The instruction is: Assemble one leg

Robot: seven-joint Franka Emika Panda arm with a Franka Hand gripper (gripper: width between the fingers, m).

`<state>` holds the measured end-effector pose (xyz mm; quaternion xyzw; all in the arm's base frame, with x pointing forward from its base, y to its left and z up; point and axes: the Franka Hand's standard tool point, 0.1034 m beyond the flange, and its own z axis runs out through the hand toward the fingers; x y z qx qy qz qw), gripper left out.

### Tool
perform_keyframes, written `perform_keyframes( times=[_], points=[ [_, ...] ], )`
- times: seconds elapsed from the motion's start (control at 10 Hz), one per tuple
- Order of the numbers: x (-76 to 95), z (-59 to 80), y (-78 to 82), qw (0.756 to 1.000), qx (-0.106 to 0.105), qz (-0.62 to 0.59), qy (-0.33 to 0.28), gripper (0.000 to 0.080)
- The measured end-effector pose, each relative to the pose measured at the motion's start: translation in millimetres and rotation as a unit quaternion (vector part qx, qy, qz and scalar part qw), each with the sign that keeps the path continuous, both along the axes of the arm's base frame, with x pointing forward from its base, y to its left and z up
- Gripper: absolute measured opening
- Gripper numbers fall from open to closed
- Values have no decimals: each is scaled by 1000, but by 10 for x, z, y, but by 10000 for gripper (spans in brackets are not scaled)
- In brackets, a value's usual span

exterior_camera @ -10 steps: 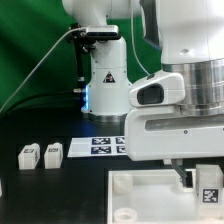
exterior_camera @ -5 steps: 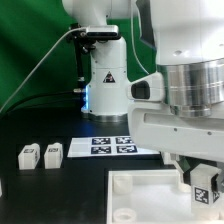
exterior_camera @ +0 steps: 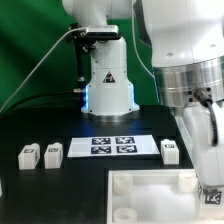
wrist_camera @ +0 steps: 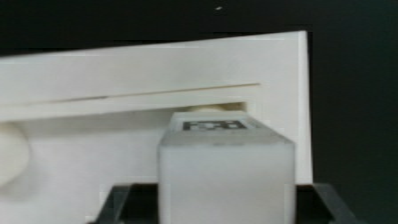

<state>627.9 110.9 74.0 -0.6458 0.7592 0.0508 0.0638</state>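
Observation:
My gripper (exterior_camera: 211, 183) is at the exterior view's lower right, over the right edge of the large white tray-like piece (exterior_camera: 150, 190). It is shut on a leg (exterior_camera: 213, 194), a small white block with a marker tag. In the wrist view the leg (wrist_camera: 226, 150) stands upright between my dark fingers (wrist_camera: 130, 200), tag on its side face, with the gripper (wrist_camera: 226, 208) closed on its sides. The tray-like piece (wrist_camera: 143, 85) lies behind it. Three more legs lie on the black table: two (exterior_camera: 29, 155) (exterior_camera: 52, 152) at the left and one (exterior_camera: 170, 150) right of the marker board.
The marker board (exterior_camera: 112, 146) lies flat in front of the robot base (exterior_camera: 105, 80). A cable hangs at the left of the base. A round socket (exterior_camera: 126, 214) shows in the tray-like piece.
The gripper has turned in place at the exterior view's right. This has uncovered the marker board's right end and the leg beside it.

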Motion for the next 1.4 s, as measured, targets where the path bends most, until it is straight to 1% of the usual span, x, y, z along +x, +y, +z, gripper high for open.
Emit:
perform_keyframes(
  times=[0.2, 0.3, 0.4, 0.5, 0.6, 0.7, 0.9, 1.0, 1.1, 1.3, 1.4],
  points=[
    [-3, -8, -2, 1000, 0, 12, -1, 295],
    [-7, -13, 5, 999, -1, 37, -5, 509],
    [-23, -23, 47, 997, -14, 79, -8, 509],
    [-29, -19, 90, 987, -27, 158, -17, 628],
    [-16, -2, 103, 960, -47, 276, -30, 644],
    [-16, -4, 99, 946, -48, 318, -35, 644],
    [-14, -5, 90, 901, -49, 428, -48, 649],
    [-16, -11, 79, 859, -54, 507, -54, 649],
    [-22, -22, 74, 797, -60, 598, -60, 649],
    [-12, -12, 86, 689, -59, 718, -76, 649],
    [-5, 4, 87, 667, -59, 739, -79, 649]
  ],
)
